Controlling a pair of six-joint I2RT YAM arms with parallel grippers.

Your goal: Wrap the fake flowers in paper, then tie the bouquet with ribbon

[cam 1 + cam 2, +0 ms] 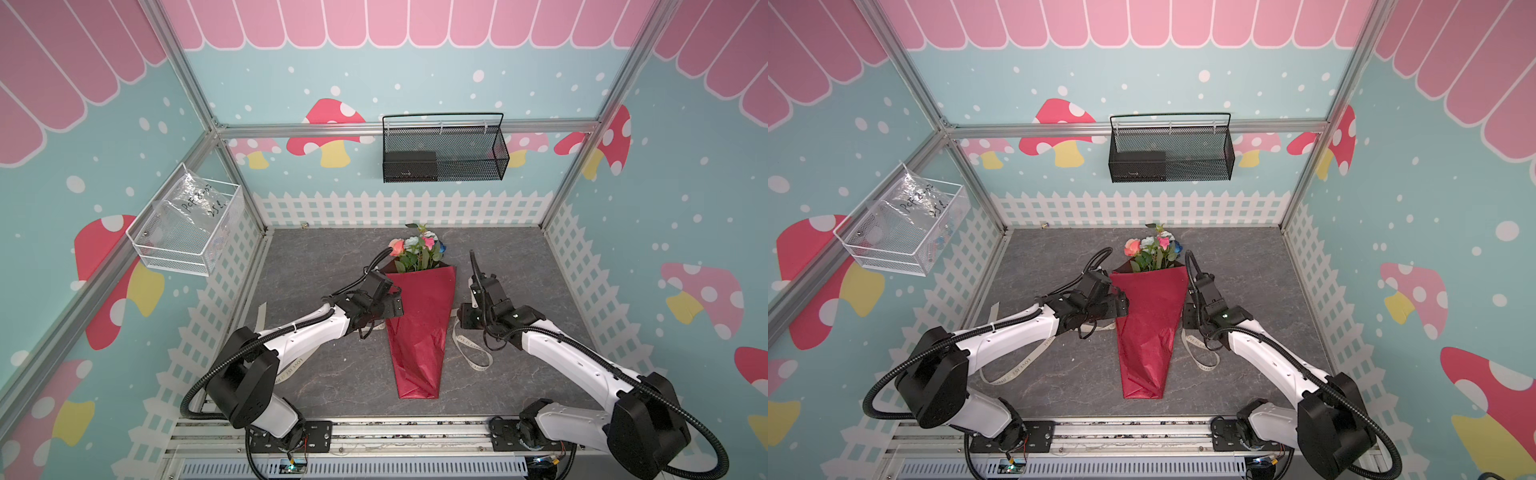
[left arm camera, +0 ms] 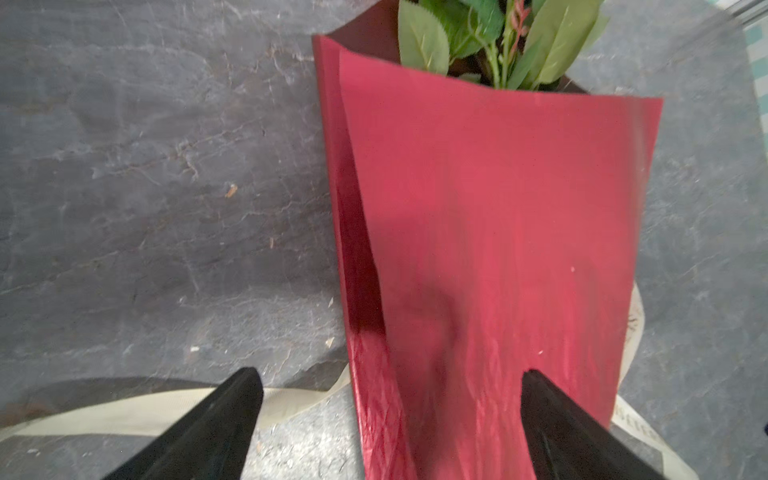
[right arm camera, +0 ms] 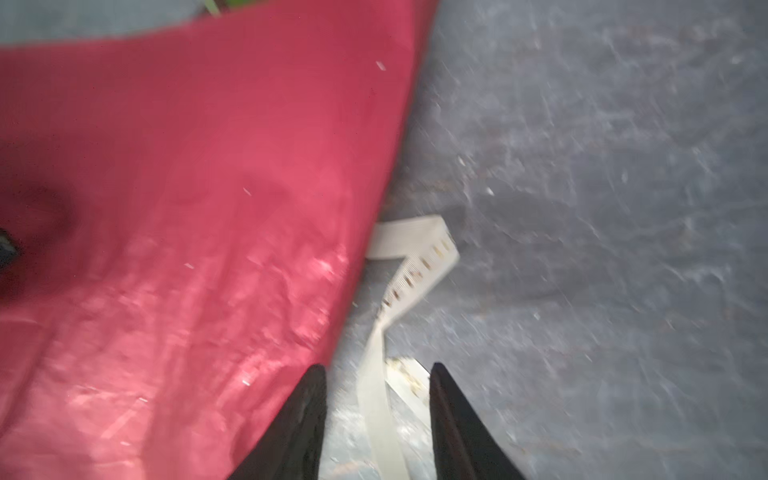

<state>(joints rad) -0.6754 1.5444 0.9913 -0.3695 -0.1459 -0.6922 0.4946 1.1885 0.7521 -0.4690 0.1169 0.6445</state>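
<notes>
The bouquet of fake flowers (image 1: 419,328) (image 1: 1148,328) lies mid-table in a shiny red paper cone, with its flower heads (image 1: 415,248) at the far end. My left gripper (image 1: 394,305) (image 2: 388,374) is wide open over the cone's left edge; one finger is above the table, the other above the paper, and it holds nothing. My right gripper (image 1: 467,318) (image 3: 377,368) stands beside the cone's right edge with its jaws apart. The cream lettered ribbon (image 3: 415,266) (image 1: 473,353) runs loosely between them, unpinched. The ribbon passes under the cone and trails out to the left (image 2: 166,407) (image 1: 1025,361).
A black mesh basket (image 1: 444,149) hangs on the back wall. A white wire basket (image 1: 187,224) holding a plastic bag hangs on the left wall. The grey slate table (image 1: 332,257) ends at a metal rail (image 1: 395,432) in front, where both arm bases sit.
</notes>
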